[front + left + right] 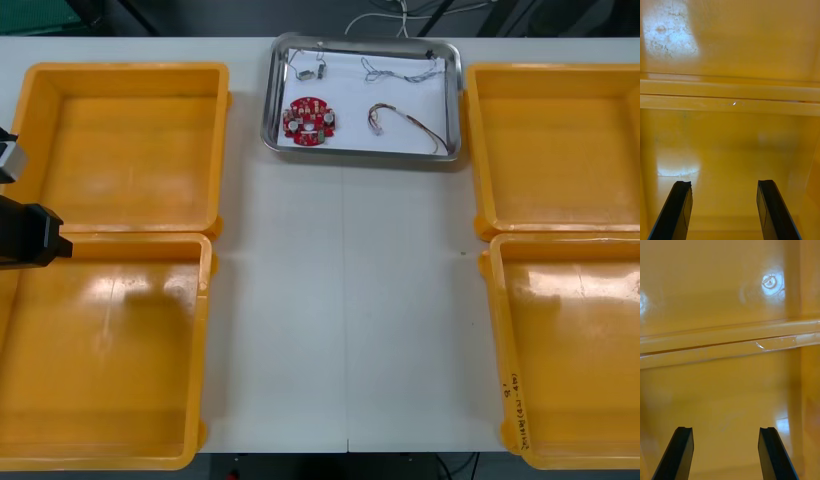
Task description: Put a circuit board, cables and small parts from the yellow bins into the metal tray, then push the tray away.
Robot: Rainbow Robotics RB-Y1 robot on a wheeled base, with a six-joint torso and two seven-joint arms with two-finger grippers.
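Left claw hung over the smooth floor of a yellow bin, its two black fingers standing apart. Past the fingers, the rims of two bins ran side by side. Right claw hung the same way over another yellow bin, fingers likewise spread, with a pair of touching rims beyond them.

Seen from above, a shiny metal tray with a white inside sat at the far middle of the light table. A round red circuit board lay inside the tray, near its left wall. A red and yellow cable curled inside the tray to the right of the board. A pale thin cable lay along the tray's far side, above the red and yellow one. Small metal parts rested in the tray's far left corner.

Four bins flanked the tray: two to its left and two to its right. Part of the left arm showed as a dark block well to the left of the tray, above the seam between the two left-hand bins.
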